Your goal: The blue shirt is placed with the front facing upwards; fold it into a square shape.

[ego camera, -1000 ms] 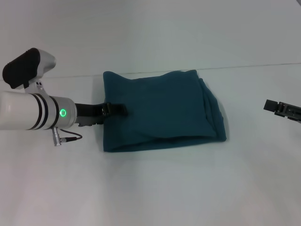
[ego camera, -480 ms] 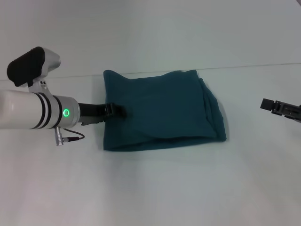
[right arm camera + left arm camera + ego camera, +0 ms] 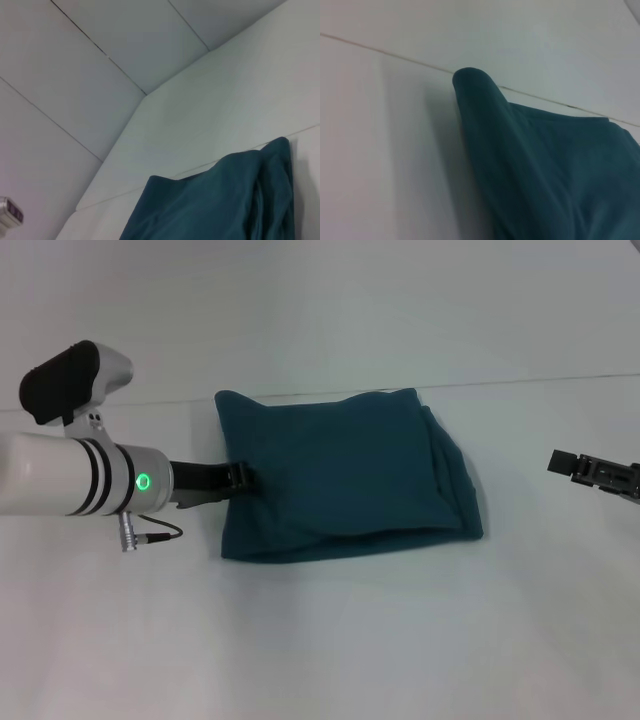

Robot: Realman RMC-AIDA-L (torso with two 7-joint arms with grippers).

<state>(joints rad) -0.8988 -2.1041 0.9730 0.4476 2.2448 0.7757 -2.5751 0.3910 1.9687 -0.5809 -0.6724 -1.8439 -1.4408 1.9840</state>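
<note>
The blue shirt [image 3: 345, 475] lies folded into a rough rectangle on the white table [image 3: 350, 640], plain teal side up, with stacked layers showing along its right side. My left gripper [image 3: 245, 477] reaches in low from the left and its tip rests over the shirt's left edge. The left wrist view shows that edge of the shirt [image 3: 545, 165] close by, as a rounded fold. My right gripper [image 3: 556, 462] hovers at the far right, well apart from the cloth. A corner of the shirt [image 3: 215, 205] appears in the right wrist view.
The table's back edge [image 3: 520, 380] runs just behind the shirt, against a pale wall. Bare white tabletop surrounds the shirt in front and on both sides. A cable connector [image 3: 140, 530] hangs below my left forearm.
My left gripper has edged slightly right, its fingers closing at the shirt's left edge. The right gripper has crept slightly left. The shirt's left edge shifted very slightly left.
</note>
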